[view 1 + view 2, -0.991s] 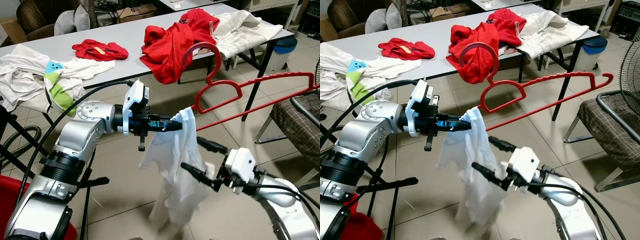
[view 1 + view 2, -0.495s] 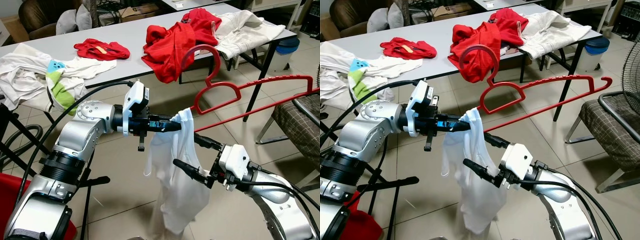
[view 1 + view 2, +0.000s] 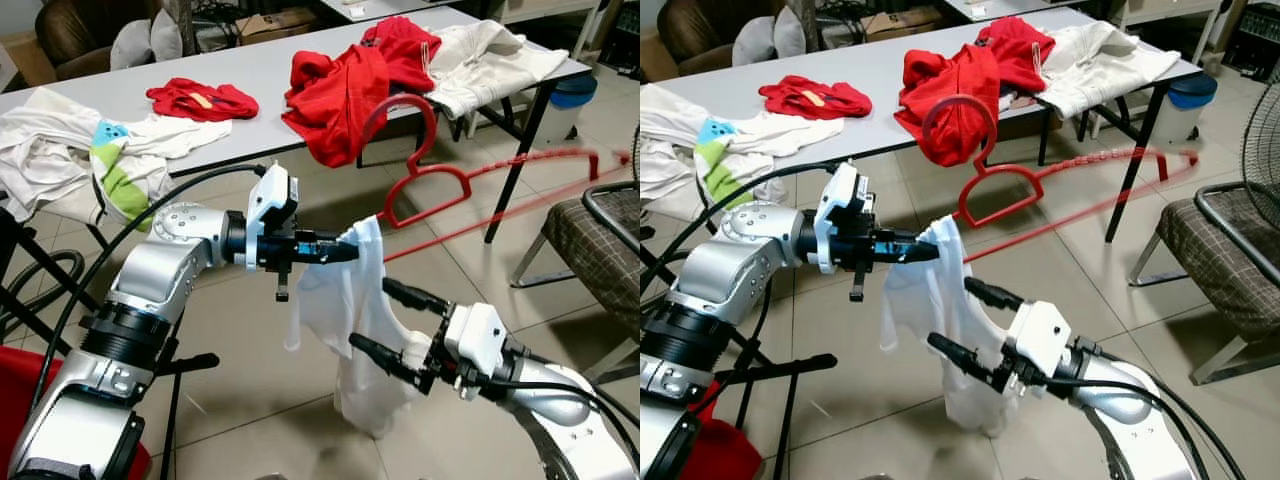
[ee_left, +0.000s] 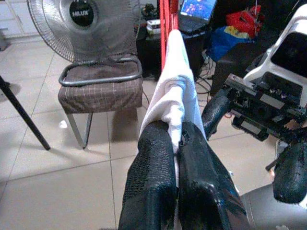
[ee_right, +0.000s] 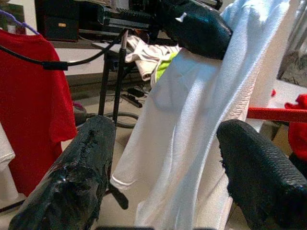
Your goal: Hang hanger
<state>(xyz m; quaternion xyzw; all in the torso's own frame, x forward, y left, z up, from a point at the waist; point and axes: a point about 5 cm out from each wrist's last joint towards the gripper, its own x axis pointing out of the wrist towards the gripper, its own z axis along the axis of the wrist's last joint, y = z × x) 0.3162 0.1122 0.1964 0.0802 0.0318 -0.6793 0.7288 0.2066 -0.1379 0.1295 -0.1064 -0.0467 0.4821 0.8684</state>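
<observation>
Pinching the white cotton shirt [image 3: 352,330] on the red plastic hanger [image 3: 440,183], the left end effector [image 3: 345,247] is clamped; the right end effector [image 3: 392,325] is spread, so slippage is risked.

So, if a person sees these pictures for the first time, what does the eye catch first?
Probably the white garment hanging in the middle, pinched at its top by the left gripper, with the right gripper open around its lower part. Next comes the big red hanger, blurred, stretching to the right behind the garment, and then the red clothes heaped on the grey table.
</observation>
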